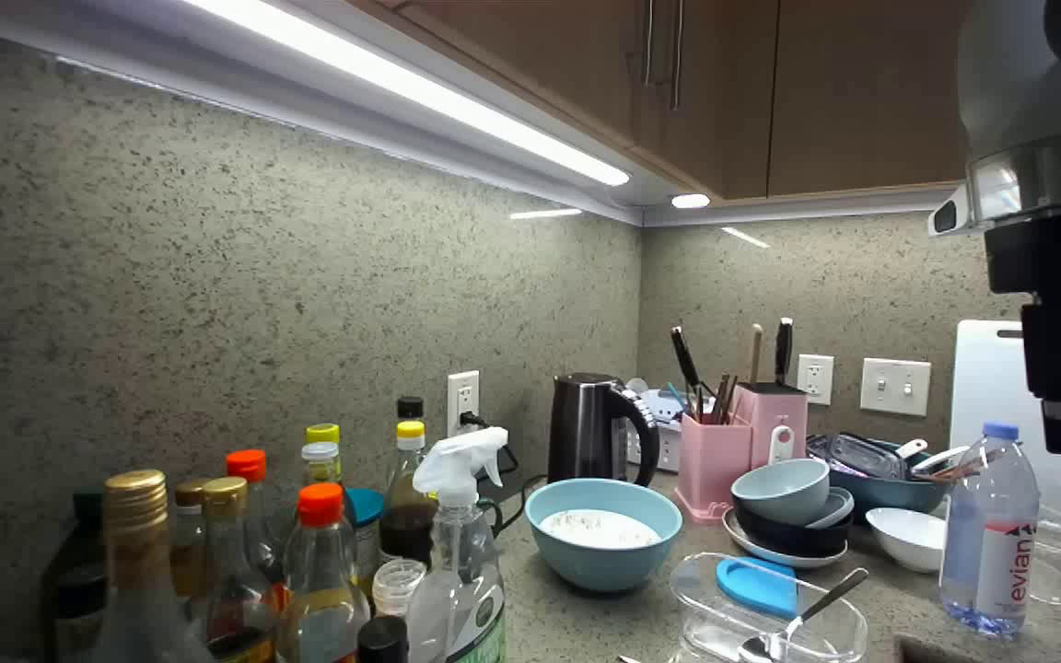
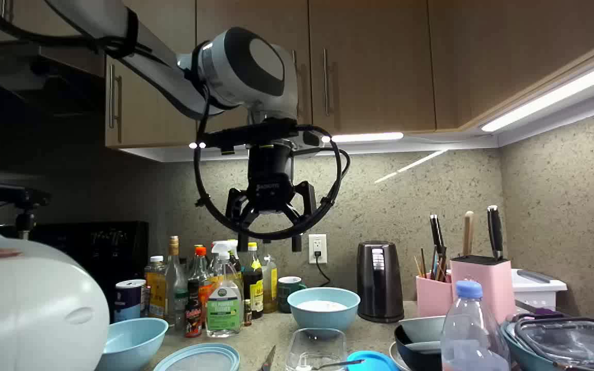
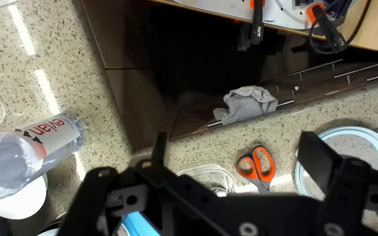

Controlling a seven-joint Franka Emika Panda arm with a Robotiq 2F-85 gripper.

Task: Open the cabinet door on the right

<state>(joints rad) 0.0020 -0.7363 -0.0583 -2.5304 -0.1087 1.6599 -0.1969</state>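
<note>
End effector (image 2: 269, 245) is hanging nose-down above the worktop (image 3: 208, 147), its fingers (image 3: 320, 157) standing well apart and holding nothing. Below, orange-handled scissors (image 3: 260, 175) are lying beside a clear container (image 3: 205, 167). Farther out, a water bottle (image 1: 991, 534) is standing upright, and farther back a pink knife block (image 1: 770, 410) is resting near the speckled wall (image 1: 880, 285). Farthest, above that wall, the cabinet door (image 1: 862, 101) is appearing closed: it is being taken here as the plain wood-grain panel around the inner corner from the paired vertical handles (image 1: 678, 55). The arm (image 1: 1028, 83) is covering part of it in an exterior view, and the portion in sight is showing no handle.

Step in hand: the approach is presumably only being set up, since no finger is touching any door. By this reading, the next move is calling for raising the end effector, turning it from its downward pose toward the panel, and bringing one finger to a free edge, perhaps the lower one, before drawing the door outward. The hinge side is not showing, so the first pull is probably needing a light, yielding touch
</note>
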